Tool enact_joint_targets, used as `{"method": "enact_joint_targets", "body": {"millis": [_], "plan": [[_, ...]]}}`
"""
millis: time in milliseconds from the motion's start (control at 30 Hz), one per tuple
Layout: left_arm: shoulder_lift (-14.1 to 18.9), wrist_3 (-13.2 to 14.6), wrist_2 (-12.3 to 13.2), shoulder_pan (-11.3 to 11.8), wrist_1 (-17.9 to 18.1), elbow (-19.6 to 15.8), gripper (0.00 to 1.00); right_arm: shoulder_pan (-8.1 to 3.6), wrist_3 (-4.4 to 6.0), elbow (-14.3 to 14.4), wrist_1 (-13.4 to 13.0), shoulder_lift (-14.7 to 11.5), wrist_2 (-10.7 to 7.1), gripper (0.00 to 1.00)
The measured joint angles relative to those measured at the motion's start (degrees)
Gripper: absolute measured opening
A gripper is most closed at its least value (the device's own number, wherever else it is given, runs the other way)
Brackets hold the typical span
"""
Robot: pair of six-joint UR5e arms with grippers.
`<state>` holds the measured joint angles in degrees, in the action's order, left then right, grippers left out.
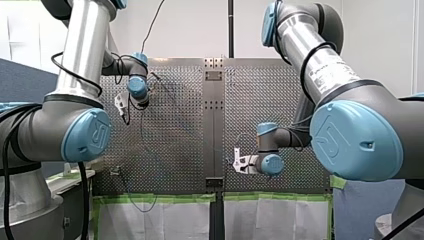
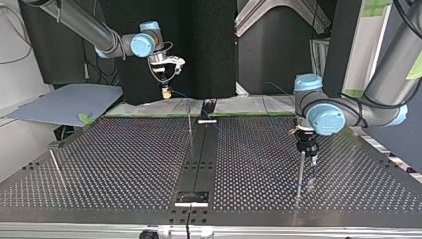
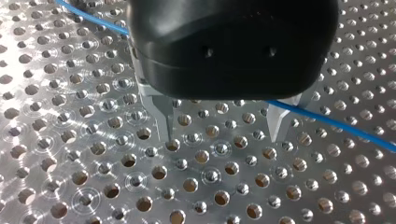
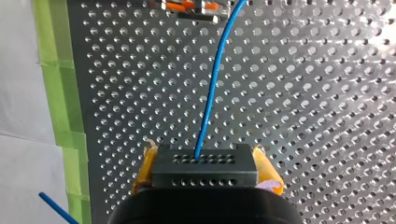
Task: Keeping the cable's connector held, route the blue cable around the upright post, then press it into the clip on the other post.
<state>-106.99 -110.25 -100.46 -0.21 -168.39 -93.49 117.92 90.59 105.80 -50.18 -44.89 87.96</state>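
In the right wrist view my right gripper point(image 4: 203, 150) is shut, its yellow pads point(image 4: 144, 168) clamping a dark grey connector block point(image 4: 205, 173). The blue cable point(image 4: 212, 88) leaves the block and runs ahead over the perforated plate towards a clip with orange levers point(image 4: 187, 5). In the left wrist view my left gripper point(image 3: 223, 139) hangs close over the plate, its metal fingers point(image 3: 164, 119) spread wide with nothing gripped. The blue cable point(image 3: 336, 125) crosses under its body and past one finger. In the top view my left gripper point(image 2: 307, 153) hovers at the top of a thin upright post point(image 2: 300, 174).
Another thin post point(image 2: 189, 117) stands near the dark centre strip point(image 2: 199, 159), and a third point(image 2: 55, 167) at the top view's left. Green tape point(image 4: 53, 84) edges the plate point(image 4: 327, 116). My right gripper point(image 2: 166, 91) is raised at the far side of the table.
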Motion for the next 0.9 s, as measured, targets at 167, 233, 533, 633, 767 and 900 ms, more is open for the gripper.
{"method": "enact_joint_targets", "body": {"millis": [167,233,533,633,767,900], "plan": [[0.0,-0.54,-0.38,-0.1,-0.86,0.0,1.0,-0.4,0.04,0.11,-0.74,0.45,-0.06,0.0],[0.0,-1.27,-0.01,-0.1,-1.04,0.0,1.0,-0.51,0.04,0.12,-1.22,0.91,-0.24,0.0],[0.0,-5.21,3.63,-0.08,-0.81,0.0,1.0,-1.1,-0.04,0.16,-1.77,1.79,-0.91,0.0],[0.0,-6.63,5.03,0.18,-0.3,0.0,1.0,-1.23,-0.04,0.16,-1.77,1.89,-0.99,0.0],[0.01,-8.73,6.08,0.5,0.16,0.0,1.0,-1.39,-0.05,0.17,-1.77,2.03,-1.02,0.0],[0.01,-10.8,6.76,0.87,0.11,-0.01,1.0,-1.48,-0.05,0.14,-1.77,2.16,-1.03,0.0]]}}
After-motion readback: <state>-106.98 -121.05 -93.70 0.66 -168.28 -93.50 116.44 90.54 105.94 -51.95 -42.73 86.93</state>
